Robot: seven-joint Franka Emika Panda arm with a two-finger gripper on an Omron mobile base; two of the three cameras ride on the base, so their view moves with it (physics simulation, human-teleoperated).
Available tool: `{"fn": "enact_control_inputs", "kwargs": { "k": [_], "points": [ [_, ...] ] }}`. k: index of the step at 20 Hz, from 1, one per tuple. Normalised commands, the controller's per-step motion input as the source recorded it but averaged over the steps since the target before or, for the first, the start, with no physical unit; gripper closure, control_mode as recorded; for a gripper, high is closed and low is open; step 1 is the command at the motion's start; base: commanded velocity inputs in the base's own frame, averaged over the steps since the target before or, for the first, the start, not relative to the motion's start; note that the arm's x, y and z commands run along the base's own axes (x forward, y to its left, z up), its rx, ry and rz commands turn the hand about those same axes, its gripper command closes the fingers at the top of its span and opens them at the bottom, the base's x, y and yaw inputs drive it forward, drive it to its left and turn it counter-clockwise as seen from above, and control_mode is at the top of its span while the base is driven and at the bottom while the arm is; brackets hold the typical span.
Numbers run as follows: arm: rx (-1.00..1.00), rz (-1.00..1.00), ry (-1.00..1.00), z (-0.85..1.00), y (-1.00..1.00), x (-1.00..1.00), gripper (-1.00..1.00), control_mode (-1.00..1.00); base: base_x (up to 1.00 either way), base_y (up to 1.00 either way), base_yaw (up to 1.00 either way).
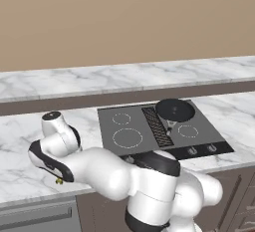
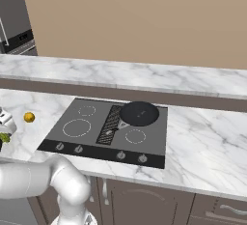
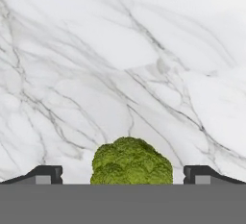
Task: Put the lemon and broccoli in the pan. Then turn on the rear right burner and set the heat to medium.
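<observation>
Down at the left end of the marble surface (image 3: 120, 64), the claw (image 3: 123, 172) hangs with jaws spread wide, gripping nothing, the broccoli (image 3: 131, 163) sitting squarely between the tips. Beyond it lies the lemon (image 2: 29, 117); well to the right, the pan (image 2: 139, 113) waits on the rear right burner. Broccoli pickup is underway, it seems: next, lower slightly and close.
</observation>
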Motion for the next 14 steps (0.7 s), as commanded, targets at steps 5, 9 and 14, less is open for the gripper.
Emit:
{"fn": "enact_control_inputs", "kwargs": {
  "k": [5,9,14],
  "points": [
    [0.0,0.0,0.0,0.0,0.0,-0.22,-1.0,-1.0,0.0,0.0,0.0],
    [0.0,0.0,0.0,0.0,0.0,0.0,-1.0,-1.0,0.0,0.0,0.0],
    [0.0,0.0,0.0,-0.12,0.0,0.17,-1.0,-1.0,0.0,0.0,0.0]
  ]
}}
